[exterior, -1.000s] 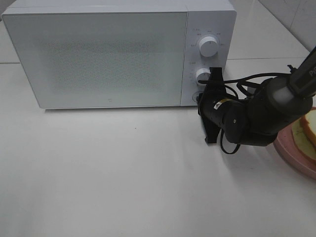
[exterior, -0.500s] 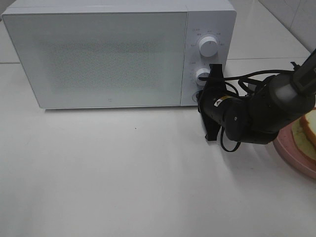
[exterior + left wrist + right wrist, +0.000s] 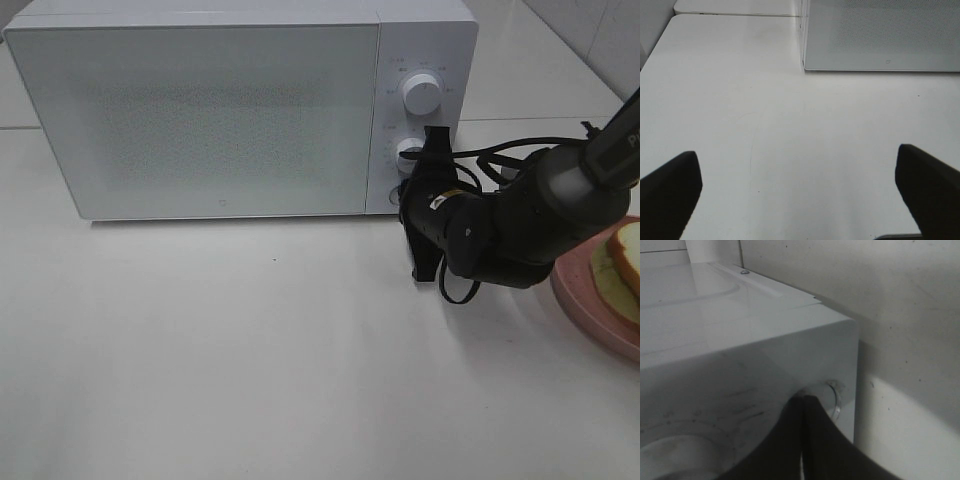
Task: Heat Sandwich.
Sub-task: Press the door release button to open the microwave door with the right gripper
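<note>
The sandwich (image 3: 625, 262) sits on its pink plate (image 3: 585, 300) at the right edge of the high view, and no arm touches it. The microwave (image 3: 300, 12) fills the upper left, and its door (image 3: 200, 120) is shut. The right gripper (image 3: 404, 193) is squeezed tight with nothing in it. Its tips poke at the round button (image 3: 834, 396) low on the dial side. So the step looks like opening the door. Next it likely needs a firm push until the door pops. The left gripper (image 3: 800, 172) is spread wide over the table (image 3: 765, 125), holding nothing.
</note>
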`<move>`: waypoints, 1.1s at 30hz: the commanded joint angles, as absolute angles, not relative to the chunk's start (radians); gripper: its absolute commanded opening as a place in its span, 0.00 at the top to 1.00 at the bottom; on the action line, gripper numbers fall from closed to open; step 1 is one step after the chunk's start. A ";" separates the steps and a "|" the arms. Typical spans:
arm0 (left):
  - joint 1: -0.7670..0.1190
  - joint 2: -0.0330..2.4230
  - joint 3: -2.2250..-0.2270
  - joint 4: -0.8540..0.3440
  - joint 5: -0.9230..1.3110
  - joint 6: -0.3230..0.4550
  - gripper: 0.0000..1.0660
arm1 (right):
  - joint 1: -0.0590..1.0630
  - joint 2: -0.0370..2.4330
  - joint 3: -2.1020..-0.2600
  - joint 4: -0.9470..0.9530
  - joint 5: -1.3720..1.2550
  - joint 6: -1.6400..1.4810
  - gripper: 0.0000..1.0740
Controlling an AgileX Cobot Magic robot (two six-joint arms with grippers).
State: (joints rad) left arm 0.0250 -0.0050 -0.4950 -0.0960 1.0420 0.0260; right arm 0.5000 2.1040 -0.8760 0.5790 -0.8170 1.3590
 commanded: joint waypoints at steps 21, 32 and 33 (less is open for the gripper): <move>0.019 -0.026 -0.493 -0.094 1.036 0.023 0.03 | 0.454 2.145 -1.058 0.589 -1.187 1.253 1.00; 0.019 -0.026 -0.493 -0.094 1.036 0.023 0.03 | 0.457 2.145 -1.057 0.588 -1.141 1.253 1.00; 0.019 -0.026 -0.493 -0.094 1.036 0.023 0.03 | 0.457 2.145 -1.057 0.588 -1.141 1.253 1.00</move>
State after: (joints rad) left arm 0.0250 -0.0050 -0.4950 -0.0960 1.0420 0.0260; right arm 0.5130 2.1610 -0.9480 0.6640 -0.8190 1.2710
